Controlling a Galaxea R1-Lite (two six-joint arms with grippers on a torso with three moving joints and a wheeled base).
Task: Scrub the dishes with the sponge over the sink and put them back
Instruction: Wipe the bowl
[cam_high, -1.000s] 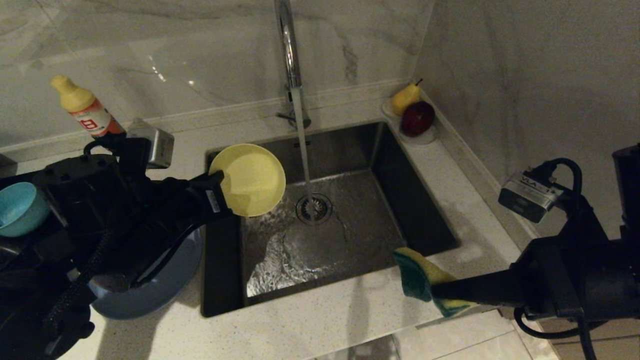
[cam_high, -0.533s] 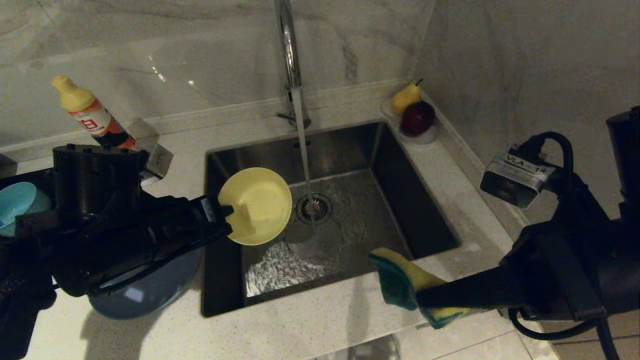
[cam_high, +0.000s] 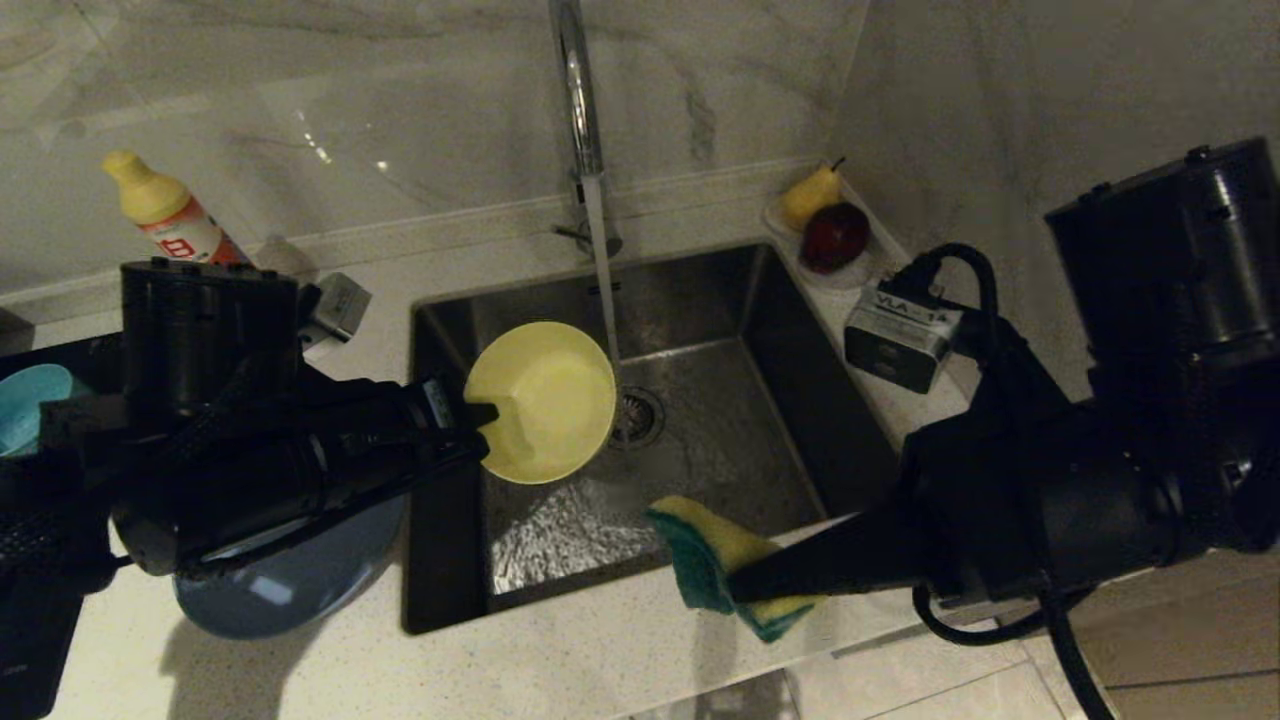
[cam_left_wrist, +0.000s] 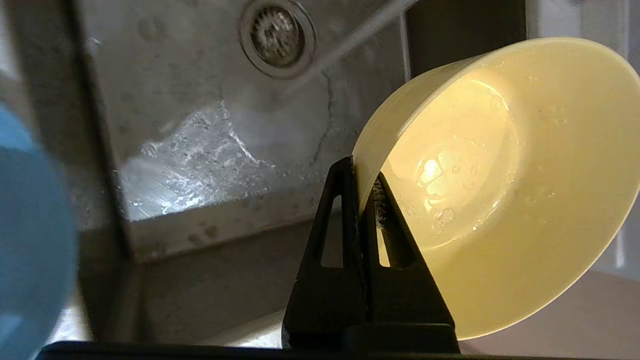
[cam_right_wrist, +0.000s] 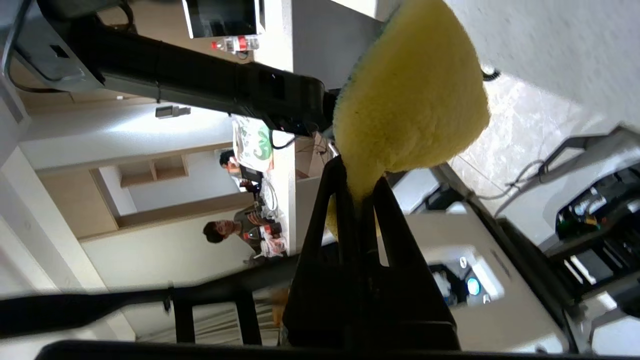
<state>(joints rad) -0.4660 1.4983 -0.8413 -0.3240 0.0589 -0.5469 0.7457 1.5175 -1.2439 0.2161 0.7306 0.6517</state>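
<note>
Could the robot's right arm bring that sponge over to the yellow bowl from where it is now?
Probably yes. The right gripper holds the sponge at the sink's front edge, and only open basin lies between it and the yellow bowl, held up by the left gripper.

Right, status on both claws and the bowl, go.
Left claw shut on yellow bowl, tilted over sink. Right claw shut on sponge, at sink's front edge. Tap running; nothing between them.
</note>
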